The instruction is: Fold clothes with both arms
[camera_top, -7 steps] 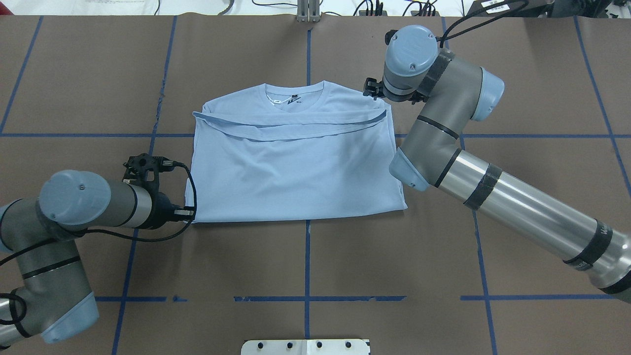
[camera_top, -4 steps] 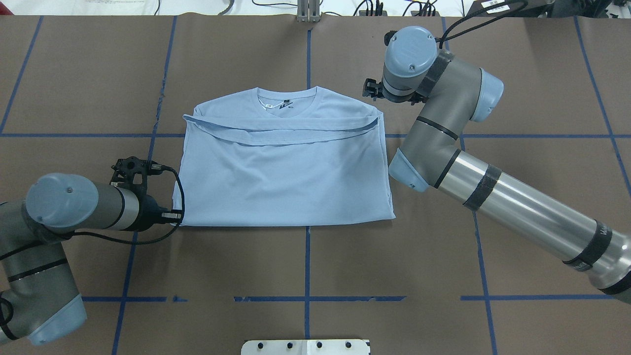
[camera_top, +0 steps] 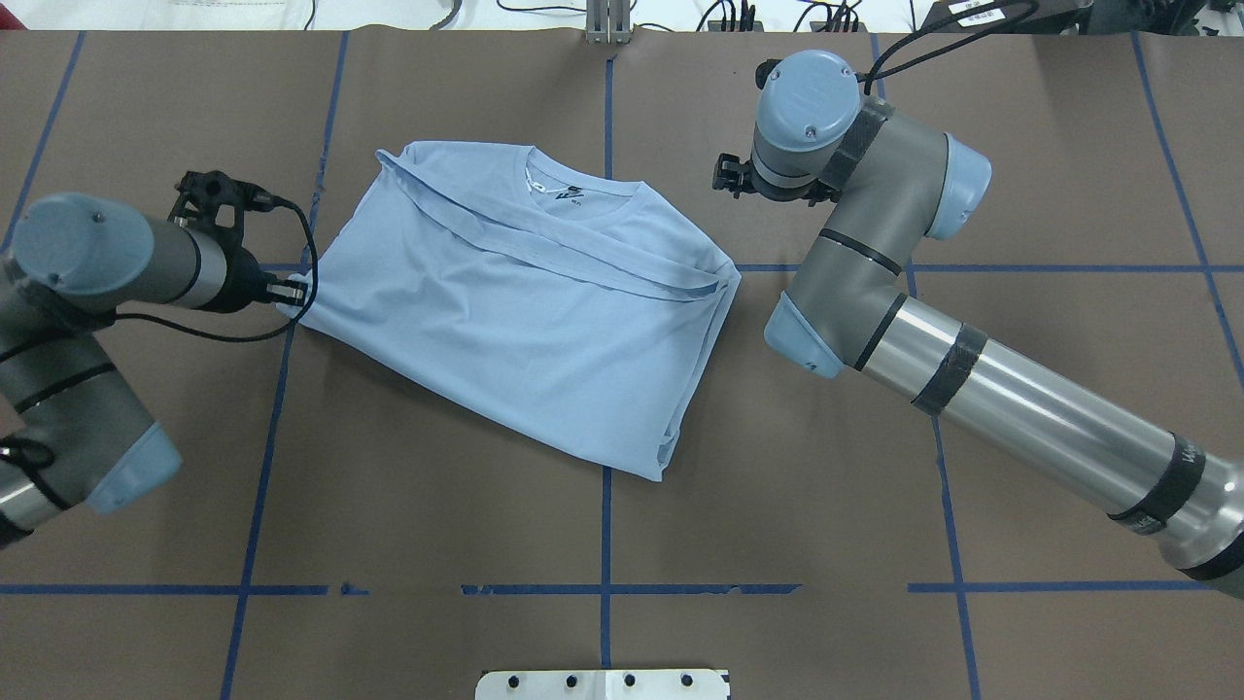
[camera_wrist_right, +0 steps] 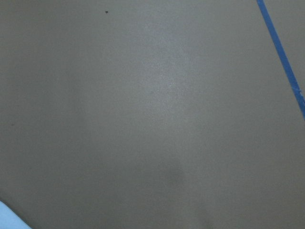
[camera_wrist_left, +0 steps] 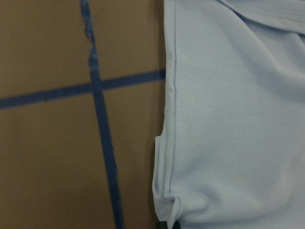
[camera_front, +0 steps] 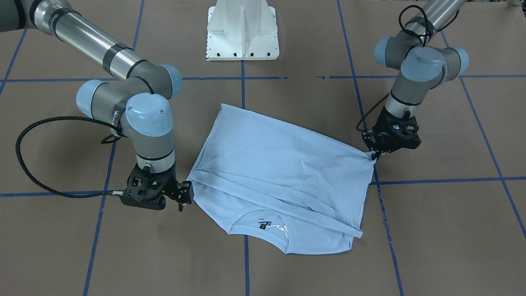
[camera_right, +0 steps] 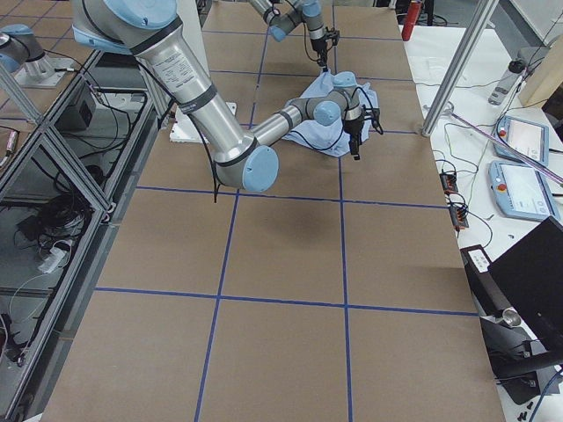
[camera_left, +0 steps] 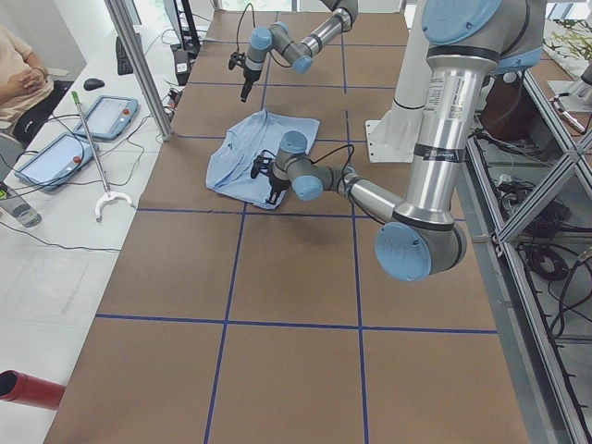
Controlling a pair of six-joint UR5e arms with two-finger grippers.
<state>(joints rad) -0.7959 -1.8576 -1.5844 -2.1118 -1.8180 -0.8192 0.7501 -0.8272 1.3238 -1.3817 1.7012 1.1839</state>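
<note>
The pale blue T-shirt (camera_top: 515, 321) lies folded and skewed on the brown table, collar (camera_top: 569, 190) toward the far side. My left gripper (camera_top: 293, 290) is shut on the shirt's left corner, where the cloth bunches (camera_front: 372, 158). The left wrist view shows the shirt's hem (camera_wrist_left: 238, 119) beside a blue tape cross. My right gripper (camera_top: 721, 176) hovers open just off the shirt's right shoulder, holding nothing. From across the table it (camera_front: 185, 196) sits right beside the shirt (camera_front: 279, 164) edge. The right wrist view shows almost only bare table.
The white pedestal base (camera_front: 242, 28) stands at the robot's side of the table. Blue tape lines (camera_top: 604, 544) grid the brown surface. A side bench holds teach pendants (camera_left: 111, 116), and a person (camera_left: 23, 83) sits beside it.
My left gripper has dragged its corner left and toward the far side, swinging the whole shirt round and away from the right gripper. The right gripper has barely moved.
</note>
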